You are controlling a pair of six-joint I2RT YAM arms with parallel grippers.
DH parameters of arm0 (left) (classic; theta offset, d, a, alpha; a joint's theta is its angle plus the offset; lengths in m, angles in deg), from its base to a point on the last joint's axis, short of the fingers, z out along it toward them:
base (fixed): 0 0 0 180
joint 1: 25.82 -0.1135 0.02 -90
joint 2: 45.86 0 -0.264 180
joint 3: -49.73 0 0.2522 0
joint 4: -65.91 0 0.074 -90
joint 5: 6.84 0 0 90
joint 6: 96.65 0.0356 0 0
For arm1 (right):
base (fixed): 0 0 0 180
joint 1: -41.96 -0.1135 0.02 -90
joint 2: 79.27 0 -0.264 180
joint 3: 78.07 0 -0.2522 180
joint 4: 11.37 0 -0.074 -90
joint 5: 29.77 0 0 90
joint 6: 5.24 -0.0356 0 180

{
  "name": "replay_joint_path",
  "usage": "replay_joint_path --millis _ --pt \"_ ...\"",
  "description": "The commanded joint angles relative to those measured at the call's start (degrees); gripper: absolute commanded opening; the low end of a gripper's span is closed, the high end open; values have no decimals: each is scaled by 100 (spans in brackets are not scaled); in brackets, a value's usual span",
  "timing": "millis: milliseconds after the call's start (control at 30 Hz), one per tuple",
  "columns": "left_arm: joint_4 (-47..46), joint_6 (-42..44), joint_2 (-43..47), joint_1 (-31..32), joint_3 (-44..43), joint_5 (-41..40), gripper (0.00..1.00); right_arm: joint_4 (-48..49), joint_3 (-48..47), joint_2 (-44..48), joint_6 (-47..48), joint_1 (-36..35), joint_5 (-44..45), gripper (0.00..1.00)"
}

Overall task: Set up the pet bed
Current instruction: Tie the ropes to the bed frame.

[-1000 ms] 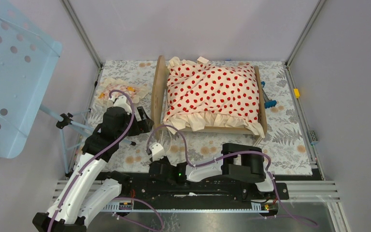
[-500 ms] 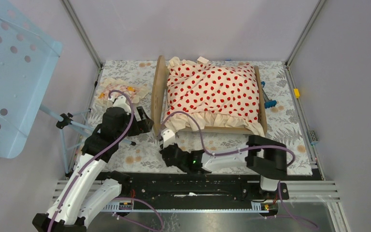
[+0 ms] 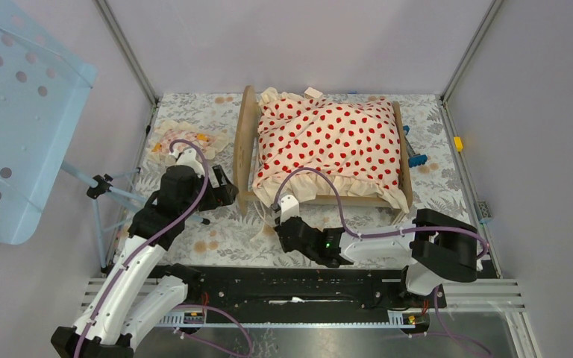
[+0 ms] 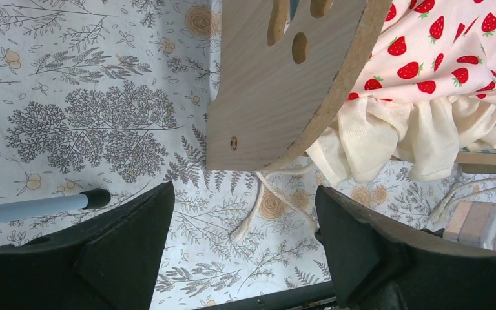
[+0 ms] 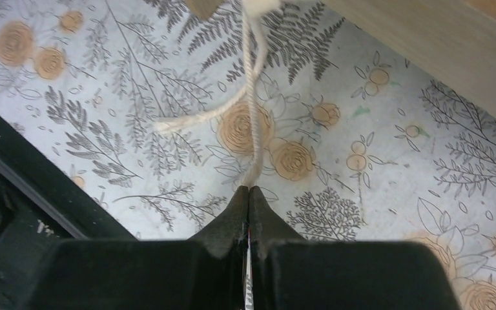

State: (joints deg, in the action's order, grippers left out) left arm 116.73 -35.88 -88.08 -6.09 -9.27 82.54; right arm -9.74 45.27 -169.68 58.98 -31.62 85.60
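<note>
**So the right hand (image 5: 249,188) has the cord (image 5: 253,97), left hand (image 4: 244,200) wide open**

The pet bed (image 3: 242,153) sits by the counter's (image 3: 448,216) far edge, about midway across, with a strawberry blanket (image 3: 328,138) heaped on it. The right hand is pressed together, pinching the end of the cream cord trailing from the bed's near-left corner. The left hand is spread, holding nothing, just off the headboard's near end.

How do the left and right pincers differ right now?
The left pincer is open, jaws wide apart and empty; the right pincer is shut, its tips pinching the cream cord. The left pincer faces the headboard of the pet bed; the right pincer points toward the bed's near side rail. Both are black, but only the right one is low over the floral table cover.
</note>
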Motion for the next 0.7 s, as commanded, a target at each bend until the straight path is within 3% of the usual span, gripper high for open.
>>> replay_joint_path --millis 0,100,200,333,500,667 --pt "-296 -73 41 -25 73 31 86 148 169 199 24 97 -9 0" --pt "-296 -74 18 -28 85 36 86 345 244 48 47 150 -74 2" --pt "-289 -71 32 -27 90 36 86 397 215 -76 151 151 25 18" --pt "-228 -31 86 -27 93 36 86 421 311 25 289 147 228 28" --pt "-245 -45 92 -28 169 36 86 591 573 512 869 151 377 47" --pt "-374 -135 50 -30 219 36 87 1379 959 1078 2918 146 -1193 51"
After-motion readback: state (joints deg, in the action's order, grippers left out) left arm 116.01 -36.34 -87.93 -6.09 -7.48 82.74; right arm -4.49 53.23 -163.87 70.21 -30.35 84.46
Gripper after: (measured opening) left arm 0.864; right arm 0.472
